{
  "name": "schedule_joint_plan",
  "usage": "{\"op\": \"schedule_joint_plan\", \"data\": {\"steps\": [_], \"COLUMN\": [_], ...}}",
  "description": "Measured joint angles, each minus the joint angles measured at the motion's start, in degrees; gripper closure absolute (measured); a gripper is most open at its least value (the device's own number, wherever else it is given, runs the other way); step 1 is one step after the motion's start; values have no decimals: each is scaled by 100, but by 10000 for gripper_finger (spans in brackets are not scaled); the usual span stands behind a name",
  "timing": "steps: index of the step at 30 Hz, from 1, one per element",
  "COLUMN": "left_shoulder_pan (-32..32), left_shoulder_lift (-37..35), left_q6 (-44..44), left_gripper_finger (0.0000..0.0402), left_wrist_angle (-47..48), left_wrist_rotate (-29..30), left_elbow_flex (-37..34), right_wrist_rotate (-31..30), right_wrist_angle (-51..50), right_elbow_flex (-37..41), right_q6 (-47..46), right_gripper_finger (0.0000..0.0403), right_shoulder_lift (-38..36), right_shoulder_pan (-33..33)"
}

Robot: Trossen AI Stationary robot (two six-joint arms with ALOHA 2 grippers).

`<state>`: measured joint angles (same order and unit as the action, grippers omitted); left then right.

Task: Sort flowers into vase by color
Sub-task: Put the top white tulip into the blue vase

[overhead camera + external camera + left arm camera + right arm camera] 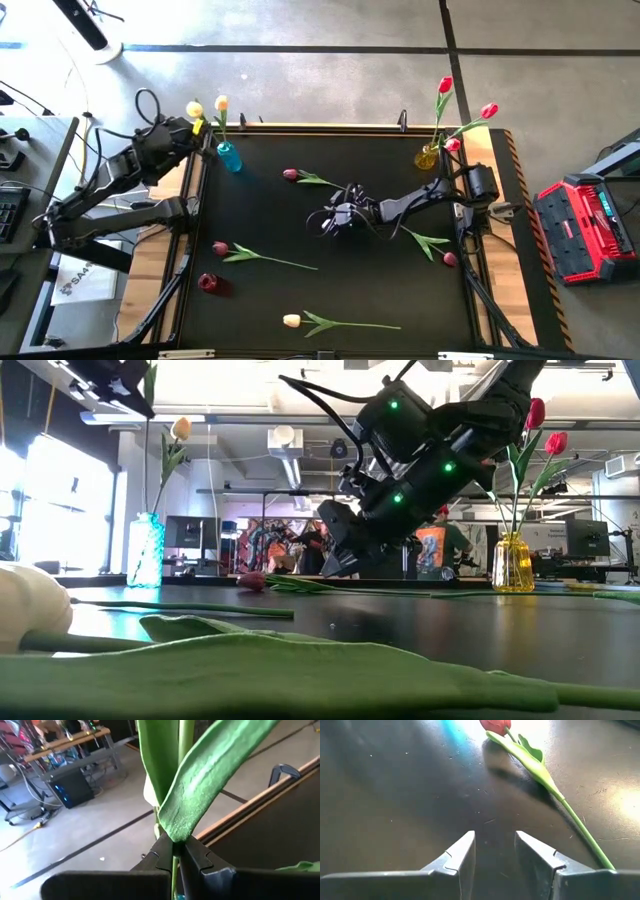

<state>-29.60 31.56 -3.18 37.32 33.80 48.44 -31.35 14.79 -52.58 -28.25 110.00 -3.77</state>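
Observation:
My left gripper stands over the blue vase at the table's far left corner, shut on a cream-yellow tulip. A second cream tulip stands in that vase. My right gripper hovers open, low over the table's middle, with a dark pink tulip lying just beyond it. Red tulips stand in the yellow vase. A pink tulip, a cream one and a maroon one lie flat on the mat. My left gripper pinches the cream tulip's thin green stem between its two fingers, just below where a broad leaf branches off. The fingers lie across the stem. The flower stands upright, head above the gripper, and the stem runs down toward the blue vase's mouth.
A small dark red vase stands at the left edge of the black mat. A clip sits on the far rim. There is bare mat between the lying flowers. A red case sits on the floor to the right.

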Motion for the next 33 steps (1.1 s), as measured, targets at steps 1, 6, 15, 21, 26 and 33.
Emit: {"op": "schedule_joint_plan", "data": {"steps": [1,6,15,21,26,33], "left_shoulder_pan": [-63,-290,-779,-1027,-1107,-1105], "left_shoulder_lift": [46,254,643,772,790,622], "left_q6": [21,172,626,609,561,553], "left_gripper_finger": [401,401,386,329,282,246], "left_wrist_angle": [-23,-37,57,217,500,610], "left_wrist_rotate": [-98,-474,-483,-481,-443,-466], "left_elbow_flex": [-8,-17,-24,-28,-29,-24], "right_wrist_rotate": [0,2,148,131,117,124], "right_wrist_angle": [0,1,-1,-2,0,0], "right_elbow_flex": [0,0,0,0,0,0], "right_q6": [0,0,-22,-17,14,32], "right_gripper_finger": [275,275,275,274,274,274], "right_shoulder_lift": [0,0,0,0,0,0], "right_shoulder_pan": [0,0,-4,-37,-42,-42]}}
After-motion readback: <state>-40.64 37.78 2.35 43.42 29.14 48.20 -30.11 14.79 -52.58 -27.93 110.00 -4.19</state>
